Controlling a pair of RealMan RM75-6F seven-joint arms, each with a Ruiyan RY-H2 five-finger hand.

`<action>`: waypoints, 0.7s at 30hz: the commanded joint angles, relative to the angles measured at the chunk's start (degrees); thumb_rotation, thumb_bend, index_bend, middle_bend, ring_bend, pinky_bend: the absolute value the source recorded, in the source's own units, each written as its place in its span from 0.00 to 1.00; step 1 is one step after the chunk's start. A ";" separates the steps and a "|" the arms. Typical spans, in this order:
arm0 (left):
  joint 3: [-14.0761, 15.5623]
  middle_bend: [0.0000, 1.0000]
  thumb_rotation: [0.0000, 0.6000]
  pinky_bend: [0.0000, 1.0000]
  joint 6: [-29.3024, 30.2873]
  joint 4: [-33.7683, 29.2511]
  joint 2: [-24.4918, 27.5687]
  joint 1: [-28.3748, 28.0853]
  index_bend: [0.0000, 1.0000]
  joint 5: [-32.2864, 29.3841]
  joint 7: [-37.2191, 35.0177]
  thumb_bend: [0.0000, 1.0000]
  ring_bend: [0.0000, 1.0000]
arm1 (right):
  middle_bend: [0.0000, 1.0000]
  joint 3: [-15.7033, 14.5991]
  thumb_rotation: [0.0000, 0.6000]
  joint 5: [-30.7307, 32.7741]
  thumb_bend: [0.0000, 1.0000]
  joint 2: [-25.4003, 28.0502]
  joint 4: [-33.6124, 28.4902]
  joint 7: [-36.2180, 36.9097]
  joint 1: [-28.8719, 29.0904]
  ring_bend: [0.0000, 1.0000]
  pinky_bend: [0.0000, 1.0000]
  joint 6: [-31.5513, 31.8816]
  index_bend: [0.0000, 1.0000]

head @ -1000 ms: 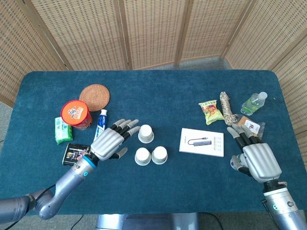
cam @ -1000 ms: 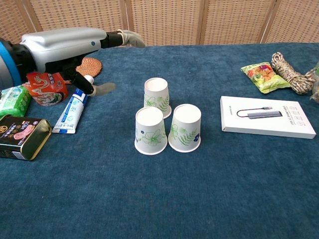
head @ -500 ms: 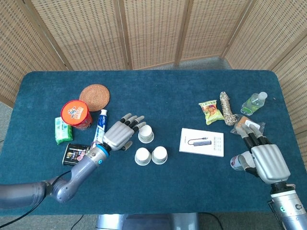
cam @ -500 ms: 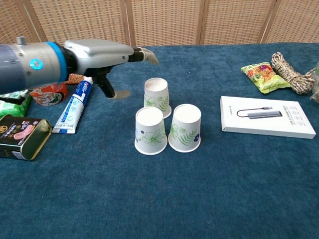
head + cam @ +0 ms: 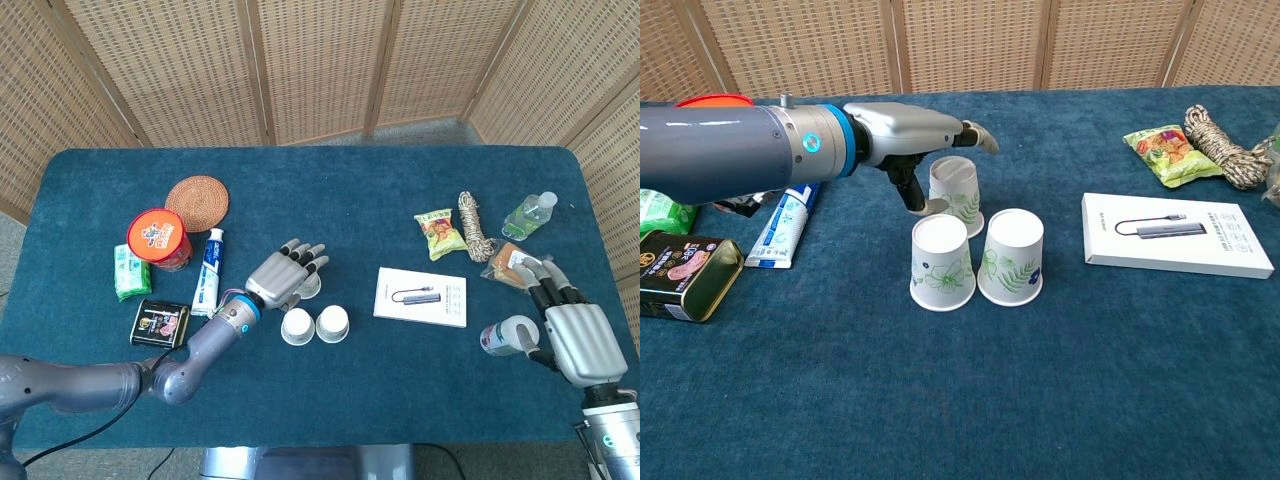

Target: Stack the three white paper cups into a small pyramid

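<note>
Three cups, all upside down, clustered mid-table on the blue cloth. Two sit side by side and touching in front: front-left cup (image 5: 942, 264) and front-right cup (image 5: 1012, 256). The rear cup (image 5: 956, 195) stands just behind the pair, close to both. That base pair already looks usable; the rear one is my pick for the top.

My left hand (image 5: 912, 134) hovers over the rear cup, palm down, fingers apart and stretched past its far side, thumb hanging at its near-left wall. In the chest view the thumb seems to be at the wall or just short of it; I cannot tell if there is contact. Nothing is held yet. My right hand (image 5: 574, 338) hovers at the far right edge, well apart from the cups, beside a small can (image 5: 503, 335); its fingers lie fairly straight, and I cannot tell whether the thumb touches the can.

How I judge this step goes well:
- Drop lower before closing, so thumb and fingers meet the wall mid-height, not at the rim.
- Close gently; thin paper will dent or squirt out.
- Lift straight up, clear of the two front cups, since any sideways drag likely knocks the base pair apart.
- Keep it inverted and level, set it across the seam between the two bottoms.

Toothpaste tube (image 5: 785, 222) and tin (image 5: 685, 273) lie left of my forearm, out of the path.
</note>
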 commanded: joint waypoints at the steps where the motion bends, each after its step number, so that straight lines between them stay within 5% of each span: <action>1: 0.28 0.00 1.00 0.09 -0.35 1.19 -0.88 -0.68 0.00 -0.90 -0.75 0.48 0.00 | 0.00 0.05 1.00 0.14 0.48 0.12 0.33 0.42 -0.13 0.00 0.30 -0.02 0.04; 8: 0.81 0.00 1.00 0.29 -0.82 3.86 -2.47 -1.79 0.07 -1.81 -2.68 0.48 0.00 | 0.00 0.33 1.00 0.55 0.48 0.08 0.79 1.11 -0.18 0.00 0.30 -0.26 0.04; 21: 1.01 0.06 1.00 0.49 0.46 6.55 -3.87 -2.02 0.28 -0.19 -6.10 0.48 0.06 | 0.00 0.86 1.00 1.53 0.48 -0.29 0.92 0.80 0.17 0.00 0.30 -1.07 0.04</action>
